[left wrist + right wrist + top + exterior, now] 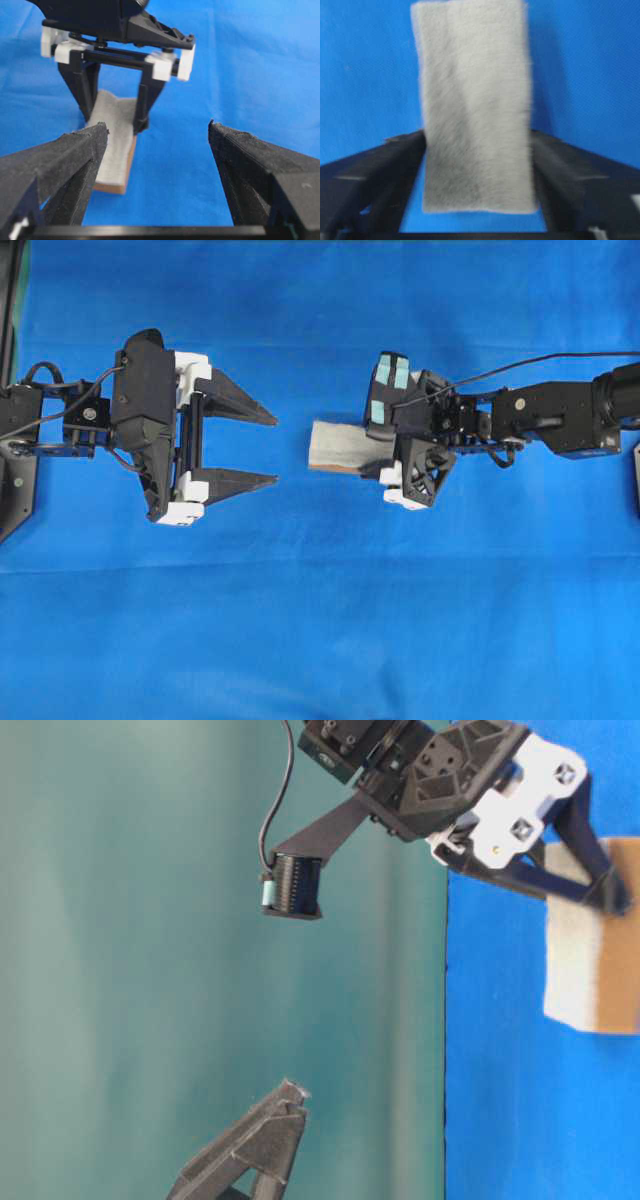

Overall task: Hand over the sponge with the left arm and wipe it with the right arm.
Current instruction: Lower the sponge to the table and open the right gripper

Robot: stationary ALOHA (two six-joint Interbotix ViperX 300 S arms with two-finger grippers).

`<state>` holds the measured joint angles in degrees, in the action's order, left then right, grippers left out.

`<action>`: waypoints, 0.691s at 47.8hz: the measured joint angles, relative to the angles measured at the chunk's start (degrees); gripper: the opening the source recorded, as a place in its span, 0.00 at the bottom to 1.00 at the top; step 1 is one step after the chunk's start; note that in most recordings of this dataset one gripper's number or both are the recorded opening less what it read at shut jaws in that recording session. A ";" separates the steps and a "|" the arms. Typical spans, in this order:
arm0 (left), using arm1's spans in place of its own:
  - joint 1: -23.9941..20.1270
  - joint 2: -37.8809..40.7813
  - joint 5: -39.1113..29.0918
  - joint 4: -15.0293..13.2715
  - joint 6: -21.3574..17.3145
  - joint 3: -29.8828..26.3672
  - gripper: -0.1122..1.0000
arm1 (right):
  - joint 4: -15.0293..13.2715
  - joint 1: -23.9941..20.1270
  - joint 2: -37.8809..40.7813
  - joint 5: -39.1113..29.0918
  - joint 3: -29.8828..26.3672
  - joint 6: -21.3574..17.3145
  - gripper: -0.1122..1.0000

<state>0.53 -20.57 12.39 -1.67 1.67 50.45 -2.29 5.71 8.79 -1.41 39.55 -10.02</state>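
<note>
The grey-white sponge [338, 445] with its orange-brown edge sits at the middle of the blue cloth, sticking out leftward from my right gripper [385, 448]. That teal-taped gripper is shut on the sponge [475, 100], one finger [395, 160] against each long side. From the left wrist view the sponge [115, 150] bows between those fingers [142, 100]. My left gripper [275, 450] is open and empty, its tips a short gap left of the sponge's free end. Whether the sponge [590, 970] touches the cloth I cannot tell.
Blue cloth [320, 620] covers the whole table. A black fixture [12, 490] stands at the left edge behind the left arm. A cable [540, 362] runs along the right arm.
</note>
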 measured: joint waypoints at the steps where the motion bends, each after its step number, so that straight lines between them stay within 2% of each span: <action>1: 0.00 0.00 0.09 0.09 0.00 -0.09 0.79 | 0.09 -0.09 -0.09 -0.26 0.00 -0.09 0.77; 18: 0.09 0.09 0.09 0.09 0.00 0.00 0.79 | 0.09 -0.70 -5.80 -3.08 0.00 -0.09 0.77; 33: 0.09 0.09 0.09 0.00 0.00 0.00 0.79 | -1.23 -0.88 -17.58 -9.93 -0.44 0.53 0.77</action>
<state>0.62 -20.48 12.48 -1.67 1.67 50.45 -3.52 4.83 -8.79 -11.34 39.11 -9.49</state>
